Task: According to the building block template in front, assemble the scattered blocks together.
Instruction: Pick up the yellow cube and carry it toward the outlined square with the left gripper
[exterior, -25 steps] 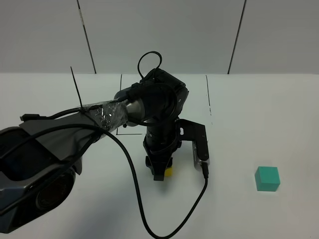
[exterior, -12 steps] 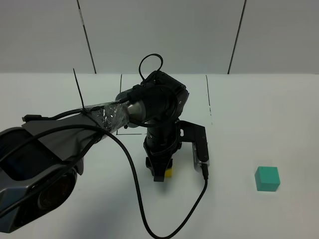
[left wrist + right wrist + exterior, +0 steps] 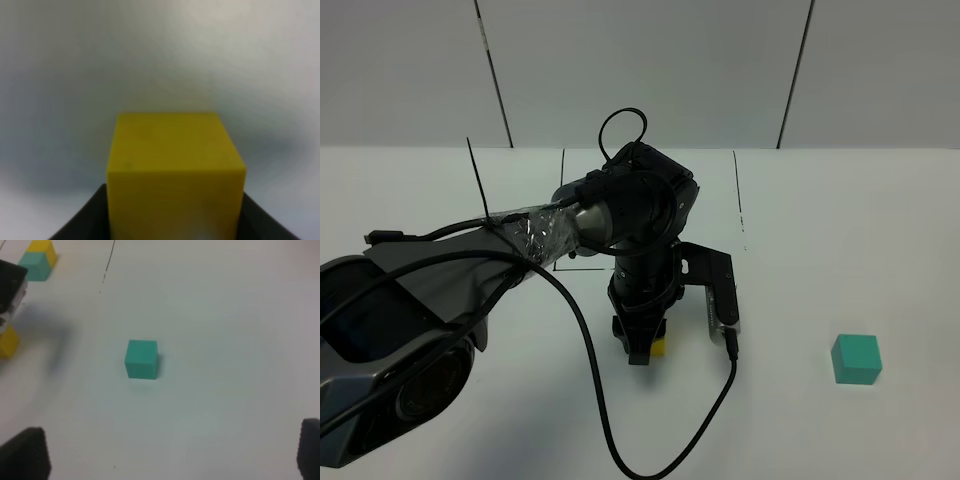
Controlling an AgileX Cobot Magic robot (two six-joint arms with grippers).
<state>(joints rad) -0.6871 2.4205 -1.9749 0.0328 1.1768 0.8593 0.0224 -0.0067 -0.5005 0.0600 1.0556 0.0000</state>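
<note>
One yellow cube (image 3: 175,170) is clenched by the left end effector (image 3: 642,351), whose arm (image 3: 520,240) screens the template (image 3: 37,261) from above.

The white table (image 3: 880,220) is being lit brightly and evenly from above. Only faint, soft-edged shadows are being cast beside the teal cube (image 3: 141,358). The yellow cube (image 3: 175,170) is being rendered close-up and heavily out of focus.
</note>
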